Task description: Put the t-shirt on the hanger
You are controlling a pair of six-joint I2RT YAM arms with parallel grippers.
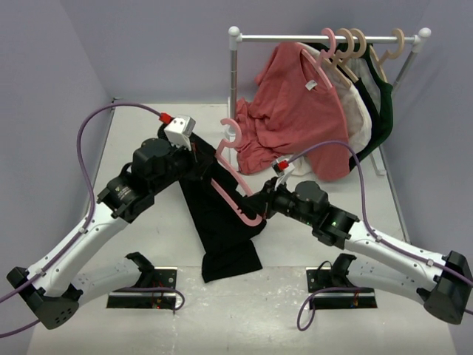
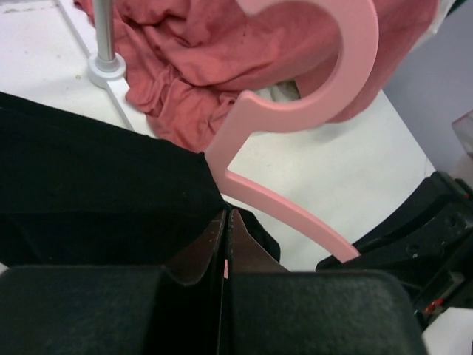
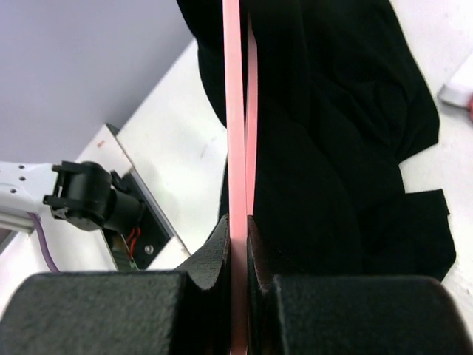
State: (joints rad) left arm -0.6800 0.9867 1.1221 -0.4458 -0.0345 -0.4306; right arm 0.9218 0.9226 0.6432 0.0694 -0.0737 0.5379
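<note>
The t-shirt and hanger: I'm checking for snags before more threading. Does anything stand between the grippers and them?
Nothing visible does. The right gripper is shut directly on the hanger, and the left gripper is shut on the t-shirt at its edge, beside the hanger's neck. The red shirt lies beyond the hook, not between.

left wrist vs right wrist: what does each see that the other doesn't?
Left wrist only: the hanger hook, the red shirt, the rack post, and the left hand shut on the t-shirt.
Right wrist only: the hanger's bars, seen edge-on.
Both: pink hanger, black t-shirt, white table.
</note>
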